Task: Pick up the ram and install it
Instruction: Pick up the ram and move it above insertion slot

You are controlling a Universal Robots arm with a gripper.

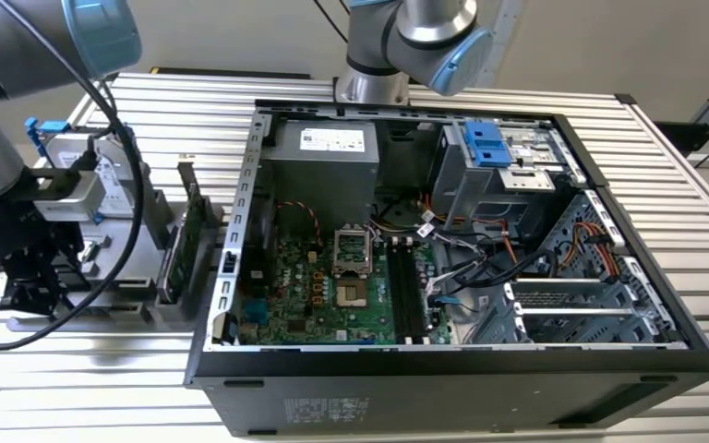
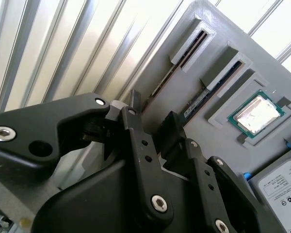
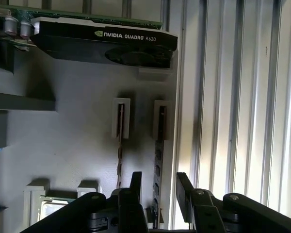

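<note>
Two dark ram sticks stand on edge in slots of a grey holder tray (image 3: 68,145). In both wrist views my gripper (image 3: 159,191) (image 2: 153,116) hangs low over the tray, open, its black fingers (image 3: 136,184) on either side of one ram (image 3: 160,145) (image 2: 182,58) with a small gap on each side. The other ram stick (image 3: 120,141) stands just outside one finger. In the exterior view the gripper (image 1: 16,286) is at the left, over the tray (image 1: 121,277). The motherboard's black slots (image 1: 406,286) lie in the open computer case.
The tray also carries a green graphics card on edge (image 1: 188,245) (image 3: 102,41), a processor chip (image 2: 255,114) and a silver hard drive (image 2: 281,179). The open case (image 1: 453,369), with cables and drive cages, sits to the exterior view's right on a slatted metal table (image 1: 108,388).
</note>
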